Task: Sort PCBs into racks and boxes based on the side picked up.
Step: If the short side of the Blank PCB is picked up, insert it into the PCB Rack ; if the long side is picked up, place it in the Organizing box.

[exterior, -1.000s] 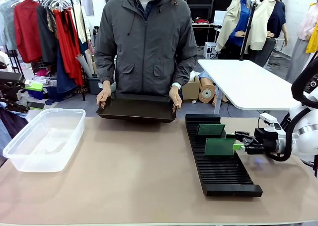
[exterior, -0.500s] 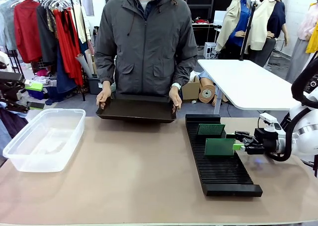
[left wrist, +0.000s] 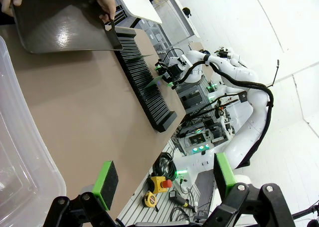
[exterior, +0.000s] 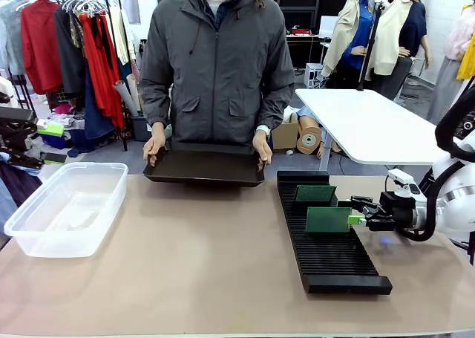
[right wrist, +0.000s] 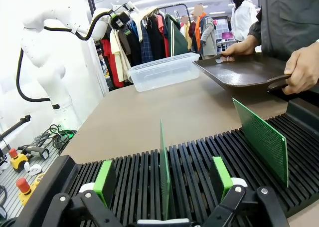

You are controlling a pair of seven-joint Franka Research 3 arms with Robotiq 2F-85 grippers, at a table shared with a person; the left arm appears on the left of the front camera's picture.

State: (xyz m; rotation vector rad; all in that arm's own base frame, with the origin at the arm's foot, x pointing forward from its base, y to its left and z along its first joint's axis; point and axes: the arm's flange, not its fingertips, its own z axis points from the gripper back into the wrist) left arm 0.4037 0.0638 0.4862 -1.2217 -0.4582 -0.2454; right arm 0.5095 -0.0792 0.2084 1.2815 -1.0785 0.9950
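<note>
You have the tan surface [exterior: 185, 264] spread across the front view, with a person [exterior: 219, 63] in a grey jacket standing at 12 o'clock behind it. Both of the person's hands grip a shallow black tray [exterior: 204, 165], tilted, its near edge at the far edge of the surface.

At 9 o'clock sits the clear box [exterior: 67, 208], nothing visible inside it. At 3 o'clock the long black rack [exterior: 326, 238] runs from far to near, its top ribbed with crosswise slots.

Two PCBs stand upright in the rack's far half. The farther PCB [exterior: 315, 194] sits near the rack's far end; the nearer PCB [exterior: 328, 220] stands a few slots closer to you.

Your right gripper [exterior: 358, 219] comes in from 3 o'clock at the nearer board's right edge. In the right wrist view its green-padded fingers [right wrist: 104, 181] stand wide, one on each side of that board [right wrist: 163, 172], clear of both faces, while the other board [right wrist: 259, 139] stands at 2 o'clock.

Your left gripper [left wrist: 162, 179] hangs above the surface's left side, fingers [left wrist: 105, 182] wide apart with nothing between them; the box wall [left wrist: 20, 157] shows at 9 o'clock.
</note>
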